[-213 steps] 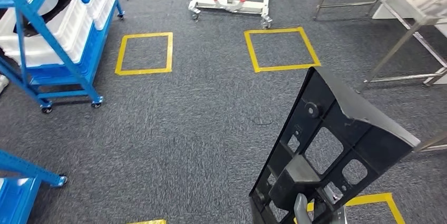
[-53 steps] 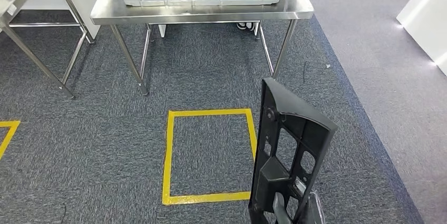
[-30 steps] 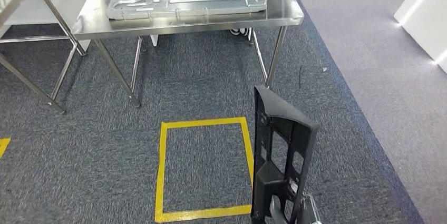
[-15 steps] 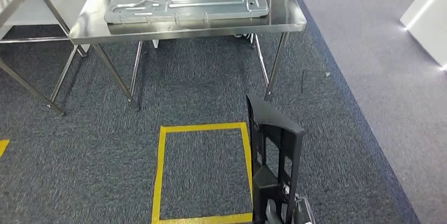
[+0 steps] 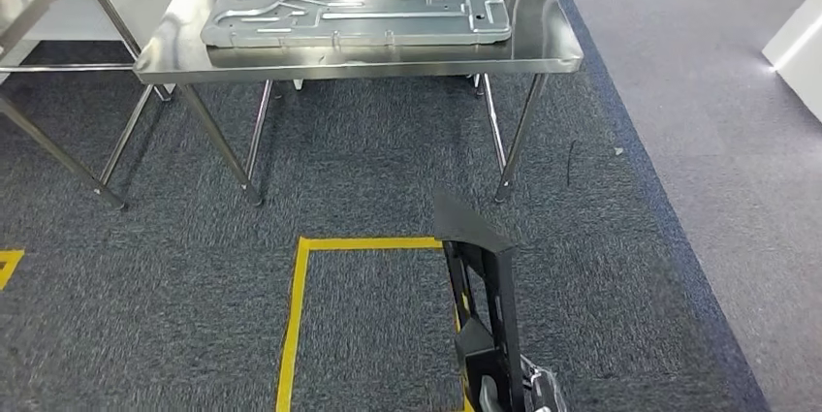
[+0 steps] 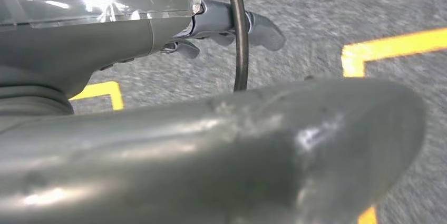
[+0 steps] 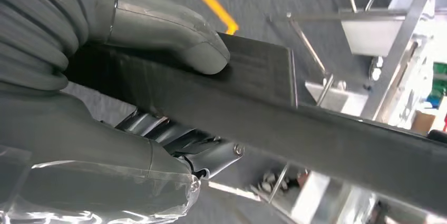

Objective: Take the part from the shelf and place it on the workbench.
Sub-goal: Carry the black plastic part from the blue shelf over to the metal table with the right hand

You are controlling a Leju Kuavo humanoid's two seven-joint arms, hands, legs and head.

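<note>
as thumb presses down, right hand point(image 7: 132, 76) grips blk part point(image 5: 482, 305)

Grey ribbed wrist cover point(image 7: 31, 29), thick grey thumb point(image 7: 174, 34), black cable point(image 6: 240, 29)

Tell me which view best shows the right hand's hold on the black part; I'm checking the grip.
The right wrist view: the right hand grips the black part, thumb pressed on one face. The head view shows the part edge-on, the hand barely visible. The left wrist view adds nothing on it.

A stamped sheet-metal panel point(image 5: 357, 9) lay flat on the stainless steel workbench point(image 5: 557, 48). Before it, a yellow taped floor square point(image 5: 294, 305) lay left of the upright black plastic frame part point(image 5: 482, 305).
</note>
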